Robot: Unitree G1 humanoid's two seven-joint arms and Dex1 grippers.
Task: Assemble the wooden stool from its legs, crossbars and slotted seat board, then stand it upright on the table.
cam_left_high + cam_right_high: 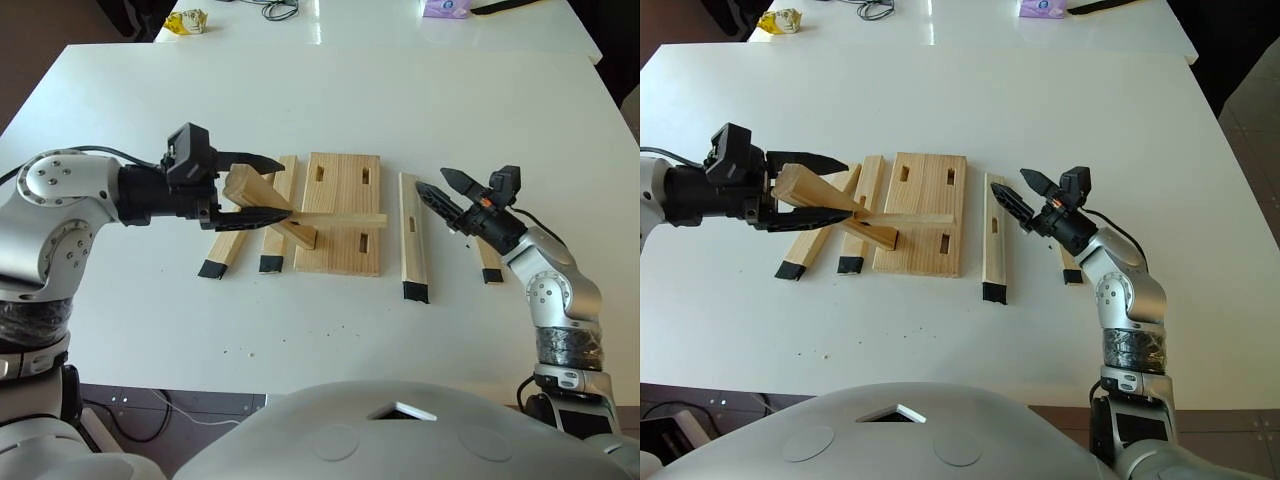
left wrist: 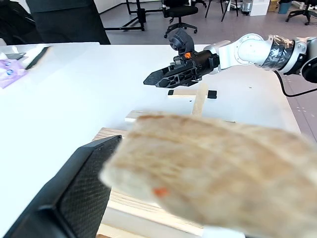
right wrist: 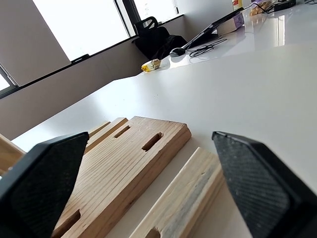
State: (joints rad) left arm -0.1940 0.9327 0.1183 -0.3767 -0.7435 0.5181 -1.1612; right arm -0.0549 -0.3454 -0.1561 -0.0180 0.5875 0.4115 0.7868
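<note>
The slotted seat board (image 1: 340,185) lies flat mid-table. My left gripper (image 1: 262,188) is part open around a wooden leg (image 1: 250,190), standing tilted at the board's left edge. A thin crossbar (image 1: 345,218) sticks out from that leg across the board. The tilted leg appears close up as blurred wood (image 2: 213,158). Two legs (image 1: 228,245) (image 1: 272,235) lie left of the board, and a third leg (image 1: 412,235) lies to its right. My right gripper (image 1: 443,188) hovers open just right of that leg, over a short wooden piece (image 1: 489,265). Its fingers (image 3: 44,178) frame the board (image 3: 124,163).
A second white table stands behind, with a yellow wrapper (image 1: 186,21), cables (image 1: 280,8) and a purple pack (image 1: 445,8) on it. White tabletop (image 1: 330,90) stretches behind the parts and along the front edge (image 1: 300,340).
</note>
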